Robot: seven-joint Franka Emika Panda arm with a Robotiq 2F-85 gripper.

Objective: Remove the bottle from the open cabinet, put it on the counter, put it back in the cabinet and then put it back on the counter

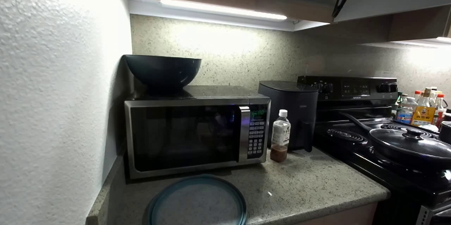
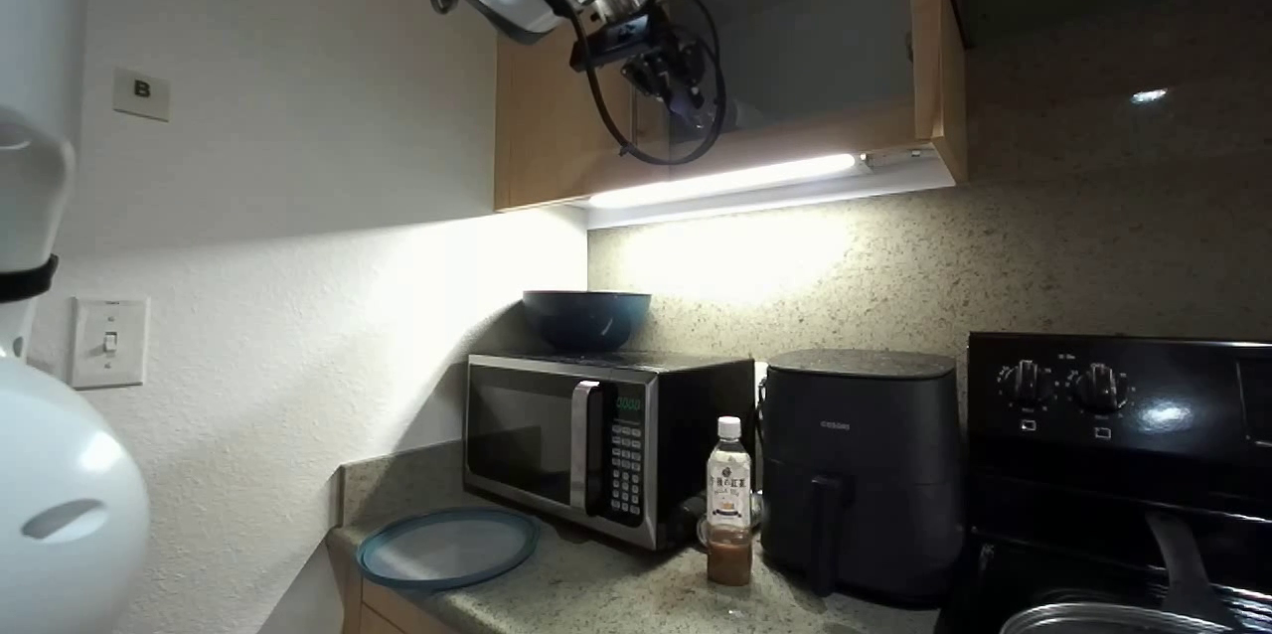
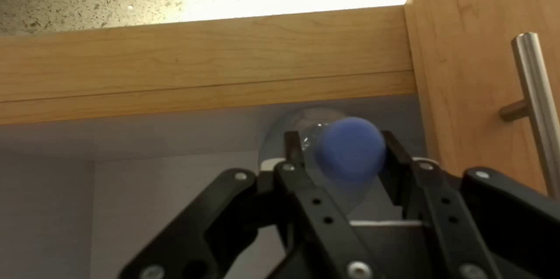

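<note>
One clear bottle point(image 3: 345, 163) with a blue cap point(image 3: 352, 145) is in the open cabinet point(image 3: 205, 60), dead ahead of the Robotiq gripper point(image 3: 342, 144), cap end between the jaws, long axis running roughly back toward the wrist, so they'd close across it. Can't tell if they're clamped on it; blurry, though I see a gap on one side. Readable stuff: Cosori air fryer point(image 2: 863, 475) and 午後の紅茶 tea bottle point(image 2: 729, 505) on the counter point(image 2: 591, 589), wall plate point(image 2: 142, 95) saying B.
</note>
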